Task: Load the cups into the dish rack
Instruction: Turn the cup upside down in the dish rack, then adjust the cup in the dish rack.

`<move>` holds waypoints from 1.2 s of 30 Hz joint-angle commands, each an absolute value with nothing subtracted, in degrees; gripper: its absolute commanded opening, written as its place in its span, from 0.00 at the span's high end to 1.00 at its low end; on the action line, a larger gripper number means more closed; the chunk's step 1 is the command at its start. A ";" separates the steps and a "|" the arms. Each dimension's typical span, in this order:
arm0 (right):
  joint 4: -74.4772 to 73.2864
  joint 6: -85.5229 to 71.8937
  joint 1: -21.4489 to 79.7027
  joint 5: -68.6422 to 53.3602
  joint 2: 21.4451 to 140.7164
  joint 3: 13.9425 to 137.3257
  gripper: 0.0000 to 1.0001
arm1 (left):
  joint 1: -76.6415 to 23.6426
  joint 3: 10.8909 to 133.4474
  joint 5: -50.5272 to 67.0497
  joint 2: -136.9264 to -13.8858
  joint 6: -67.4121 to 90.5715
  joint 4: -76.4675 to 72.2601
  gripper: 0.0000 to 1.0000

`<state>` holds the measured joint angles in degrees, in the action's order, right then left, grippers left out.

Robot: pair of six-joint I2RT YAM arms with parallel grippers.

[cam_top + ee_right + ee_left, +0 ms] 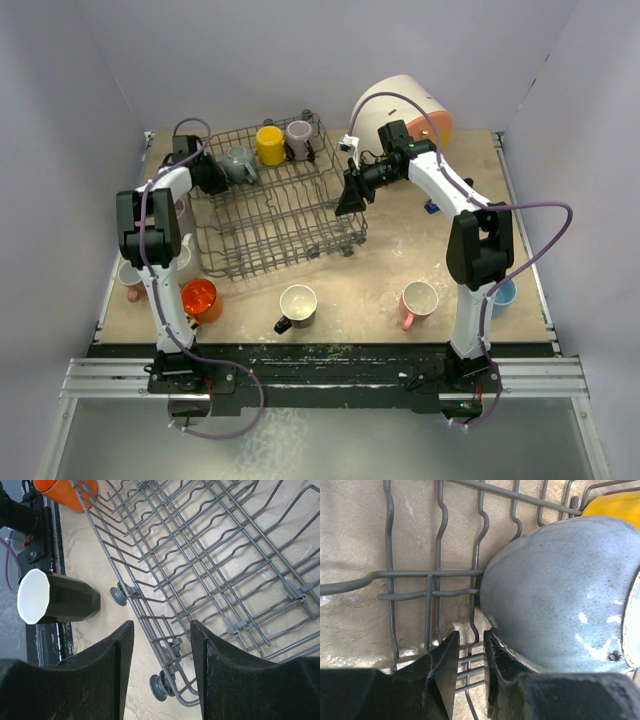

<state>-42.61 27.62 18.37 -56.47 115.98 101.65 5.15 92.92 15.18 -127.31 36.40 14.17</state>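
Observation:
The grey wire dish rack (275, 215) stands mid-table and holds a grey-blue cup (238, 163), a yellow cup (270, 145) and a mauve cup (299, 138) along its far side. My left gripper (214, 176) is at the rack's far left corner. In the left wrist view its jaws (471, 637) stand a narrow gap apart with nothing between them, and the right finger (502, 662) touches the grey-blue cup (560, 590). My right gripper (351, 197) hovers half open and empty over the rack's right edge (150, 620). An orange cup (200, 298), a black cup (297, 305) and a pink cup (419, 300) stand near the front.
A big white cylinder with an orange front (400, 105) lies at the back right. A light blue cup (504, 293) sits partly behind the right arm. More cups (131, 280) stand behind the left arm at the left edge. The right wrist view shows the black cup (55, 597).

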 commanded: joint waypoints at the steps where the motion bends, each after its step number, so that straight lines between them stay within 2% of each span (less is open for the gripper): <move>1: -43.34 28.92 18.54 -56.97 114.84 103.31 0.48 | 4.70 93.81 15.07 -124.33 36.82 11.86 0.71; 6: -44.16 31.98 19.12 -54.97 117.23 108.34 0.48 | 5.16 89.86 13.68 -119.35 34.73 11.93 0.70; 14: -43.03 28.18 24.49 -51.36 125.42 124.14 0.47 | 5.27 84.46 12.43 -108.07 29.91 11.25 0.68; 17: -36.32 22.22 27.39 -47.88 127.17 126.86 0.47 | 5.44 81.37 15.11 -103.85 29.22 9.21 0.68; 23: -14.04 0.60 30.83 -38.80 128.84 125.14 0.55 | 5.79 76.79 15.58 -94.53 28.37 9.95 0.68; 25: -10.78 -3.73 31.48 -35.71 130.34 126.35 0.55 | 5.95 74.13 16.97 -92.02 30.07 7.73 0.62; 27: -8.74 -6.56 31.52 -36.41 131.63 127.32 0.55 | 5.98 71.98 20.17 -91.07 32.91 4.90 0.48; 30: -7.38 -5.74 31.10 -37.78 130.87 126.04 0.54 | 5.83 72.37 24.37 -93.18 36.81 4.86 0.45; 32: -7.21 -4.93 30.13 -39.83 129.41 124.99 0.53 | 3.93 75.06 19.76 -94.75 37.60 9.47 0.46; 36: -8.17 -2.30 26.69 -43.33 125.70 121.70 0.51 | -4.27 85.21 -1.36 -99.75 35.36 23.58 0.44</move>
